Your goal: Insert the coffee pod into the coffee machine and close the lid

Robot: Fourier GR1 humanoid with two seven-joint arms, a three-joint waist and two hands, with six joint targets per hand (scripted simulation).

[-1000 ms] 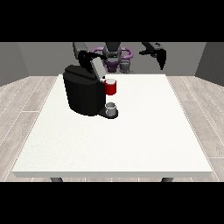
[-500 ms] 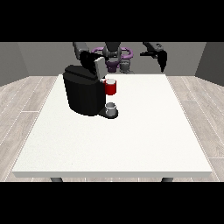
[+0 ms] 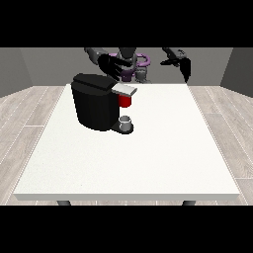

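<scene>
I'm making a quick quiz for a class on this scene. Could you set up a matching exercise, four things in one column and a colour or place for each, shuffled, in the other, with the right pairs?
Things:
1. coffee machine
2. red thing at the machine
3. robot hand at the view's left
4. robot hand at the view's right

Place or colour:
A. raised beyond the table's far right corner
B. black, on the table's left half
C. just above and behind the machine's top
D. under the machine's grey lid

Pairs: 1-B, 2-D, 3-C, 4-A
</scene>
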